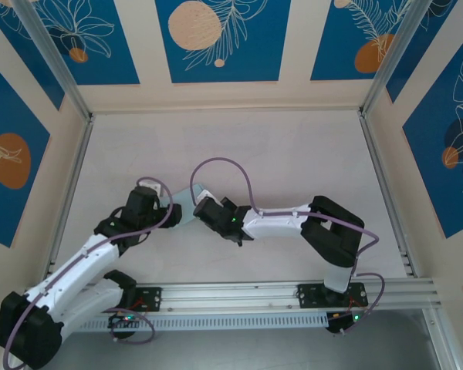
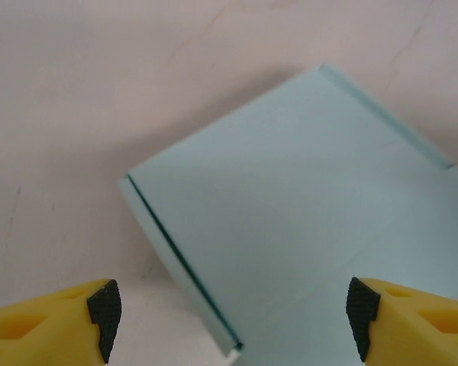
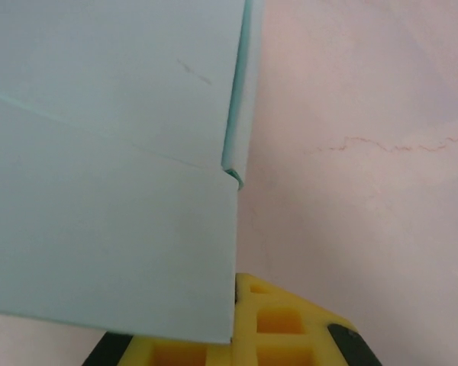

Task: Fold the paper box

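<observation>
Paper box: the paper box lay flat near the middle of the table, between the two grippers. From the left wrist camera it looked still unfolded, with a broad top face and a dark seam along its near-left edge.

Left gripper: the left gripper was spread wide and held nothing. In its own camera, the left gripper had its black pads well apart, just short of the box's near corner. Placed there, it was probably ready to straddle the box or brace it against sliding.

Right gripper: the right gripper came in from the opposite side. Its jaws were fully clenched.

Right gripper contact: in the right wrist view, the lower corner of the pale card lay over the closed yellow fingers. Whether they pinched the card or only pressed against it could not be told.

Loose edge: a narrow strip stood slightly proud along the box's right edge, ending in a small notch. That was likely why the right gripper worked at that side.

Stage: early, by my reading. The main panels were still spread open and most of the folding was left to do.

Risk: the card looked thin. A clenched tip pushing sideways could skate the box or crease it, so the open left gripper mattered as a stop.
</observation>
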`<state>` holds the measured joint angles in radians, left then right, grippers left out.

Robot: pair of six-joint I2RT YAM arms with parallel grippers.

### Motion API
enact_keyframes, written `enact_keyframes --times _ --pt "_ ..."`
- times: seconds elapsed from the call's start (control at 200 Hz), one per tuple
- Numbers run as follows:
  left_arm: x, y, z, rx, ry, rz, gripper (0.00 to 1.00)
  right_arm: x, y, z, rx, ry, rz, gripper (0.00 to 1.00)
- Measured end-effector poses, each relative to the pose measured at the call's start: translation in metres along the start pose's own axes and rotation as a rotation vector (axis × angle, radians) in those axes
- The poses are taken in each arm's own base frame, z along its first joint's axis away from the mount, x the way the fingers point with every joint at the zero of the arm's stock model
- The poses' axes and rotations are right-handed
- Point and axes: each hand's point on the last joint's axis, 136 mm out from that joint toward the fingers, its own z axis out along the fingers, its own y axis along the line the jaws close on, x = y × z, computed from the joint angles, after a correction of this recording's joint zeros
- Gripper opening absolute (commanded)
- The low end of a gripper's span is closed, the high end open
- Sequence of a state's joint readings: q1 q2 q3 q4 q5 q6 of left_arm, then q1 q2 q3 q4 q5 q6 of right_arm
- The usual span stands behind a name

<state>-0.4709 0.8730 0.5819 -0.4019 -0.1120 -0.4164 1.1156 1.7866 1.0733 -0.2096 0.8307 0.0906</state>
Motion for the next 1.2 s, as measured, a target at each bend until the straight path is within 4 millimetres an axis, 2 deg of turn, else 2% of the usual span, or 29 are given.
enact_keyframes --times 0.13,0.285,0.425,0.6,0.72,0.81,0.925,1.11,1.2 --pt "-0.034 -0.016 -0.021 0.046 -0.052 0.003 0.81 -0.009 -0.008 -0.025 -0.021 0.042 0.014 0.00" --pt "-0.054 -0.027 -0.033 0.078 -0.058 0.024 0.82 -0.012 -0.013 -0.055 -0.085 0.148 0.040 0.00" --pt "-0.070 -0.032 -0.037 0.097 -0.060 0.034 0.82 0.009 -0.021 -0.084 -0.171 0.319 0.085 0.00" --pt "-0.088 -0.037 -0.037 0.160 -0.065 0.031 0.82 0.043 -0.051 -0.123 -0.315 0.502 0.266 0.00" --pt "-0.091 -0.055 -0.029 0.283 -0.048 0.070 0.84 0.056 -0.070 -0.144 -0.382 0.565 0.388 0.00" --pt "-0.094 -0.082 -0.028 0.446 -0.069 0.133 0.85 0.063 -0.077 -0.148 -0.421 0.612 0.451 0.00" --pt "-0.089 -0.112 -0.034 0.656 -0.109 0.241 0.87 0.067 -0.084 -0.146 -0.468 0.650 0.535 0.00" --pt "-0.083 -0.136 -0.050 0.843 -0.147 0.360 0.90 0.077 -0.096 -0.136 -0.508 0.737 0.615 0.00" --pt "-0.070 -0.147 -0.052 0.900 -0.159 0.430 0.91 0.075 -0.099 -0.128 -0.525 0.771 0.626 0.00"
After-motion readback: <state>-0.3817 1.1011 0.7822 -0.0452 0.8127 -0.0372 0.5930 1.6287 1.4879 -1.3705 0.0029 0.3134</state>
